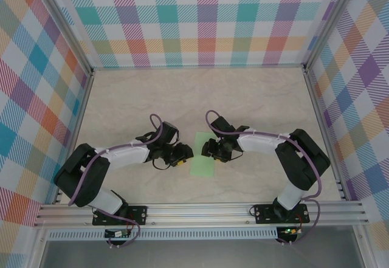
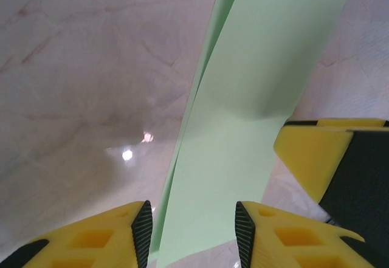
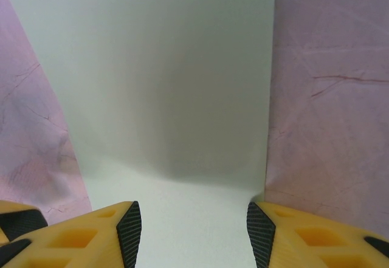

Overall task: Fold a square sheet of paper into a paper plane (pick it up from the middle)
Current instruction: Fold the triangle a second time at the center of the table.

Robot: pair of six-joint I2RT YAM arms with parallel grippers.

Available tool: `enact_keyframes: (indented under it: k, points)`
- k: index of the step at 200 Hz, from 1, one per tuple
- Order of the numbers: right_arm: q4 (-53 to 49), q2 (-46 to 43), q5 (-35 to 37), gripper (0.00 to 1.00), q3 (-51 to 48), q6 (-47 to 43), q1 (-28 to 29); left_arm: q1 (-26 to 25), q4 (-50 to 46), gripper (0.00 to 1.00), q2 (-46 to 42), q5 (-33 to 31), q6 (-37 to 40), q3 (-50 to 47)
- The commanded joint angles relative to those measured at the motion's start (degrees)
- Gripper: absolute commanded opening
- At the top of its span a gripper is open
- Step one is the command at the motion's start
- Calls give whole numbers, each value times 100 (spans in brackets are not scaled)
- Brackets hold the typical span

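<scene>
Marbled table (image 1: 152, 98). We have the left gripper (image 1: 180, 154) and right gripper (image 1: 213, 149) straddling the square sheet of paper (image 1: 202, 164), jaws apart, probably to pin its fold flat.

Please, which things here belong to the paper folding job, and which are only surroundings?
Belong to the job:
- green sheet of paper
- left gripper
- right gripper

Only surroundings:
- table
- plaid walls
- metal rail

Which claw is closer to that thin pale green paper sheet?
Right, narrowly: the right gripper is over the pale green paper sheet's right part; the left gripper is at its left edge.
</scene>
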Motion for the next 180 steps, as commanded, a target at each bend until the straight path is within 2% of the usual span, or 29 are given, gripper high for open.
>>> enact_keyframes:
  k: [1, 30, 68, 108, 180]
  points:
    - [-231, 109, 117, 53, -238, 34, -25, -116, -203, 44, -458, 88, -279, -251]
    - [-245, 95, 134, 54, -255, 50, -29, -153, 30, 47, -733, 177, -579, -563]
    - [-236, 102, 128, 54, -255, 52, -29, -214, 536, 46, -589, 390, -804, -675]
    - [-211, 118, 117, 54, -281, 66, -27, -244, 473, 44, -476, 154, -821, -675]
    - [-231, 131, 109, 54, -265, 78, -26, -267, 700, 43, -167, 308, -821, -657]
